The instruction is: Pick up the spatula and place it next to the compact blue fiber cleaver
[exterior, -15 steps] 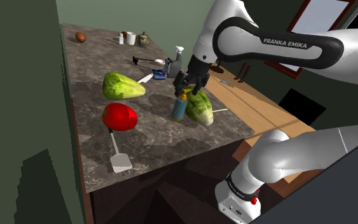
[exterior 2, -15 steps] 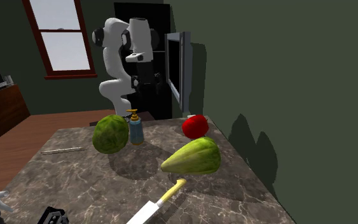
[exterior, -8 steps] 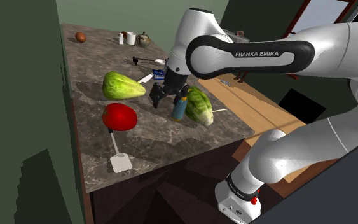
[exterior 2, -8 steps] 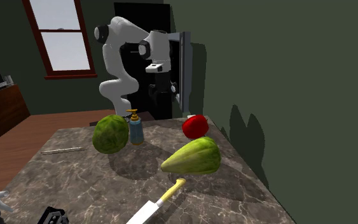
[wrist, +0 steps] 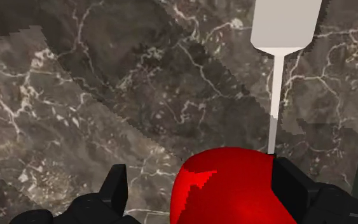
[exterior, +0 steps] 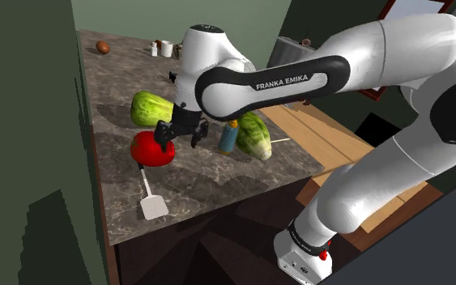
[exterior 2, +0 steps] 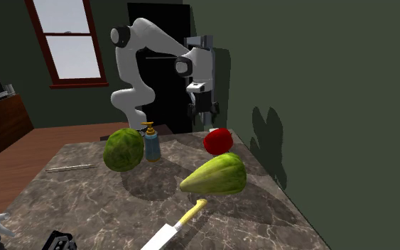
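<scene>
The white spatula point(exterior: 149, 199) lies flat on the marble counter near its front edge, blade toward the edge. In the wrist view its blade point(wrist: 285, 22) and thin handle run out beyond the red round thing point(wrist: 228, 188). My gripper point(exterior: 181, 138) hangs open just above that red thing point(exterior: 152, 148), with the spatula further toward the counter's front. From the second exterior view, the gripper point(exterior 2: 204, 117) hovers over the red thing point(exterior 2: 218, 140). My fingers point(wrist: 114, 186) stand apart and hold nothing. A dark object point(exterior 2: 61, 243) at the picture's bottom edge may be the cleaver.
A pale green vegetable point(exterior: 155, 109), a blue pump bottle point(exterior: 228, 138) and a round green cabbage point(exterior: 254, 136) stand close behind and beside the gripper. A yellow-handled knife point(exterior 2: 180, 226) lies on the counter. Small jars point(exterior: 167, 48) sit at the far end. The counter edge point(exterior: 218, 209) drops off near the spatula.
The arm has swung toward the shoulder view's left, from above the blue bottle to above the red thing, and lowered a little. The fingers stayed open. No object moved.
</scene>
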Tool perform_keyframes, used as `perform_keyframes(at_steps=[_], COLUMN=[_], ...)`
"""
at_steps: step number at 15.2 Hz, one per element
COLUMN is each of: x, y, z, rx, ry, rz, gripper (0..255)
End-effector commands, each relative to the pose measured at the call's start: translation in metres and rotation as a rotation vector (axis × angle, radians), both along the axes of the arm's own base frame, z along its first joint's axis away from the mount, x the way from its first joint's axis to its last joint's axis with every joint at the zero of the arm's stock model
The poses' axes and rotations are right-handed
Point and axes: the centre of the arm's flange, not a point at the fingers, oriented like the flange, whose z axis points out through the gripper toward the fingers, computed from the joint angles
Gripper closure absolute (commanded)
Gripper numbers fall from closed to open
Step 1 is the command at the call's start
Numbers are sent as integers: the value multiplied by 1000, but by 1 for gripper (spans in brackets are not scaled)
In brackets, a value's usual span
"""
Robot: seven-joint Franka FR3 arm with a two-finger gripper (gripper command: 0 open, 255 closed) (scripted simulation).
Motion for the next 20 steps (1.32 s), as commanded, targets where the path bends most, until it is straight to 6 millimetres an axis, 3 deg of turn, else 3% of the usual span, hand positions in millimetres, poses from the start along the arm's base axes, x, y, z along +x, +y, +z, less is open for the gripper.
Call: perform_keyframes(at_steps=[1,8,15,20], x=[4,33,35,35], y=[21,91,90,90], z=[-16,-60,-97,-100], rx=[-2,-11,-11,-11], ry=[4,14,14,14], rz=[-8,-32,-32,-32], gripper=[0,0,0,0])
